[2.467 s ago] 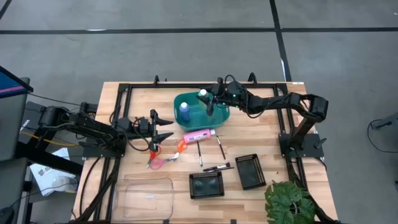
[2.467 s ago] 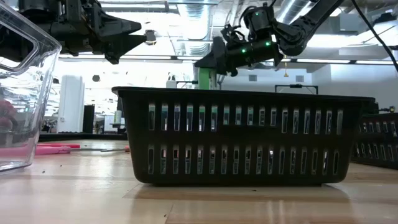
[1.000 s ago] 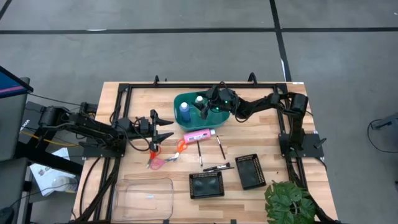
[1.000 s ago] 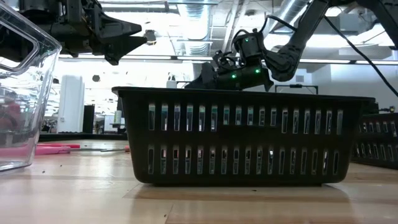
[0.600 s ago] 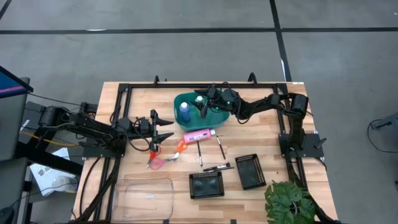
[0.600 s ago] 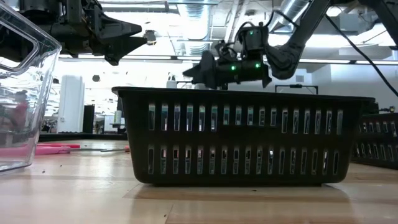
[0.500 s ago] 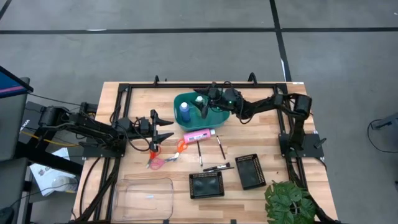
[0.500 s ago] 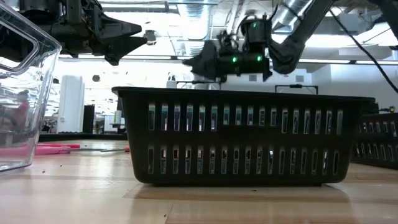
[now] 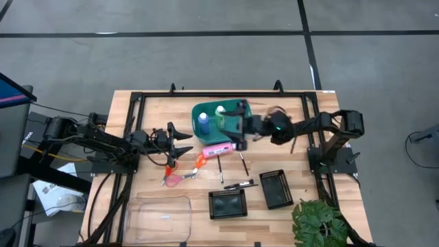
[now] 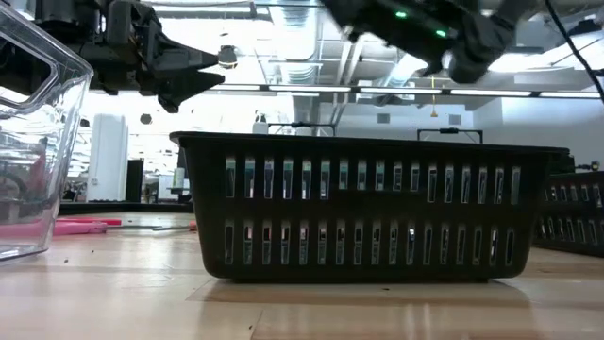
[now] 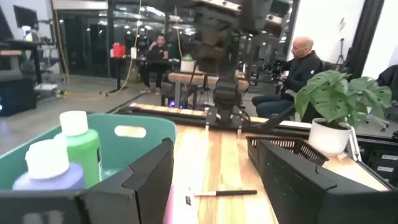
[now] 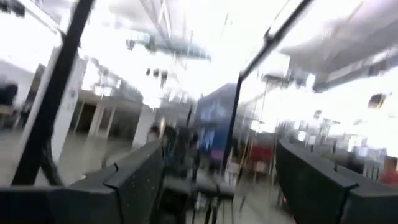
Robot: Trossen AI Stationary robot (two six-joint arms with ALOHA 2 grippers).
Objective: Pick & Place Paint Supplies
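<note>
The teal basket [image 9: 206, 110] holds a blue bottle [image 9: 203, 122] and a green bottle [image 9: 221, 114], both upright with white caps; the left wrist view shows them too, the blue bottle [image 11: 46, 171] and the green bottle [image 11: 83, 146]. A pink bottle [image 9: 219, 149] lies on its side on the table just in front of the basket. Scissors [image 9: 198, 162] and thin brushes [image 9: 221, 169] lie nearer. My right gripper [image 9: 236, 129] hangs open and empty above the basket's right rim, tipped upward. Left of the pink bottle, my left gripper [image 9: 184, 142] is open, level and empty.
Two black mesh trays [image 9: 227, 203] [image 9: 276, 189] and a clear plastic box [image 9: 161, 218] stand along the near edge. A potted plant [image 9: 319, 223] is at the near right corner. Pink scissors [image 9: 173, 180] lie under the left gripper. People sit in the room beyond.
My right gripper has risen out of the teal basket, drawn back toward the table's near side, and tipped its fingers upward, still open. The green bottle stays upright in the basket.
</note>
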